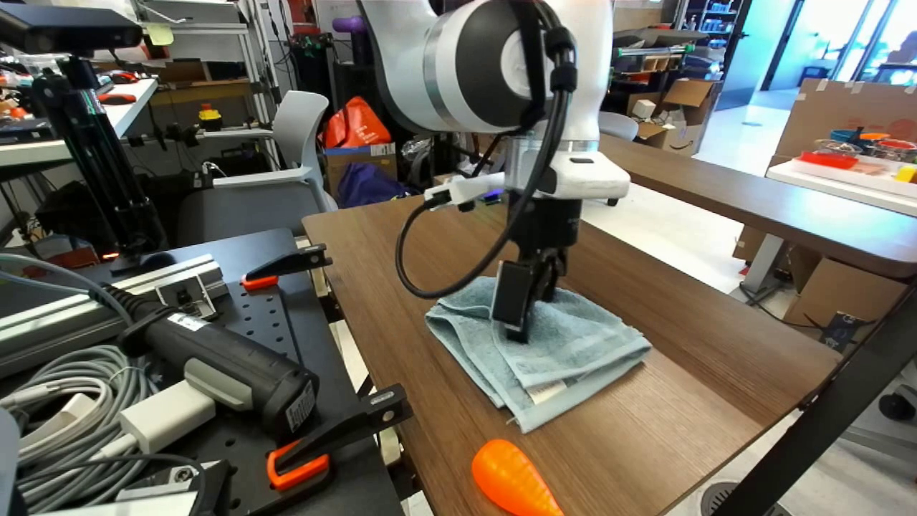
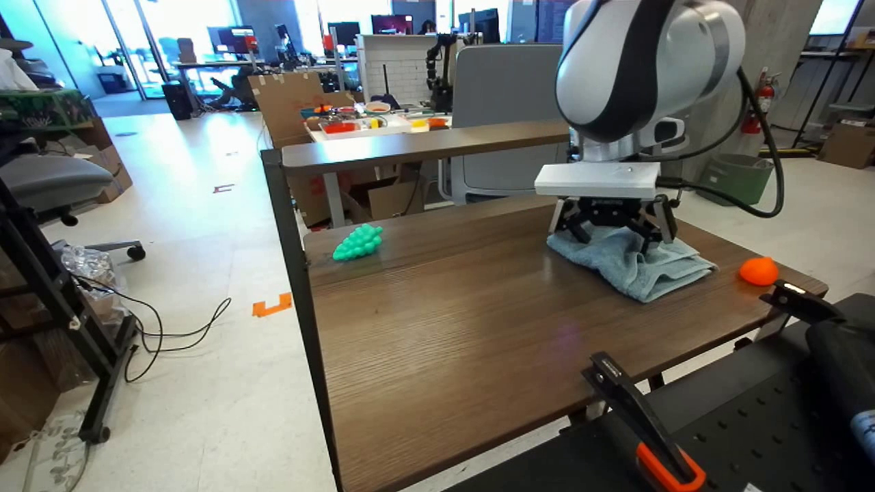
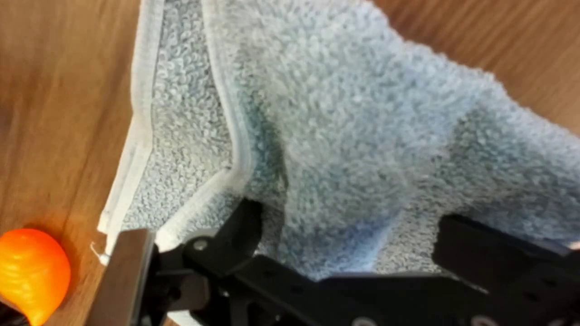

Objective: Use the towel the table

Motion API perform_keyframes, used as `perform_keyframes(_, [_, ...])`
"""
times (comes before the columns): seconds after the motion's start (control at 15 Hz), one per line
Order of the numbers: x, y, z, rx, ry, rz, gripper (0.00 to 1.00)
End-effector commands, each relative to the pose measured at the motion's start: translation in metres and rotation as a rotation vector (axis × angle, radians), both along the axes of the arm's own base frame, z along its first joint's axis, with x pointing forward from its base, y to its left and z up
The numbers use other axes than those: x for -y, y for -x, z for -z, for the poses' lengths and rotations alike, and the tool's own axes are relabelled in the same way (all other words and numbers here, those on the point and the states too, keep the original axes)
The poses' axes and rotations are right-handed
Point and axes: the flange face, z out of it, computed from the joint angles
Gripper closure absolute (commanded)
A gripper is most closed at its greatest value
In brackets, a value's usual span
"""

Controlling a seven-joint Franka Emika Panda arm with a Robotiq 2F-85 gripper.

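Note:
A folded light-blue towel (image 1: 587,351) lies on the brown wooden table (image 1: 387,287). The towel is slightly rumpled, and a white label shows near one edge. It also shows in an exterior view (image 2: 646,281) and fills most of the wrist view (image 3: 326,104). My gripper (image 1: 534,315) points down at the towel, its fingertips at the cloth. In an exterior view the gripper (image 2: 615,240) has its fingers spread. In the wrist view the gripper (image 3: 349,215) is open, with rumpled cloth between its fingers. Whether the tips press on the cloth is hard to tell.
An orange toy (image 1: 512,476) lies on the table near the towel and also shows in the wrist view (image 3: 31,271). A green bumpy toy (image 2: 358,242) lies at the table's far end. Black clamps (image 1: 344,430) and a dark cart with cables (image 1: 79,401) stand along one edge.

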Motion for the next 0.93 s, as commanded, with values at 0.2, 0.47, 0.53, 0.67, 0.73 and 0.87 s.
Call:
perform_keyframes(0.2, [0.078, -0.036, 0.020, 0.205, -0.008, 0.190, 0.00])
perform_keyframes(0.47, [0.104, -0.051, 0.019, 0.291, -0.004, 0.267, 0.00])
perform_keyframes(0.53, [0.106, -0.056, 0.014, 0.334, -0.007, 0.282, 0.00])
perform_keyframes(0.67, [0.108, -0.066, 0.008, 0.421, -0.020, 0.297, 0.00])
perform_keyframes(0.73, [0.107, -0.070, 0.005, 0.463, -0.024, 0.300, 0.00])
perform_keyframes(0.87, [0.104, -0.075, 0.003, 0.533, -0.043, 0.308, 0.00])
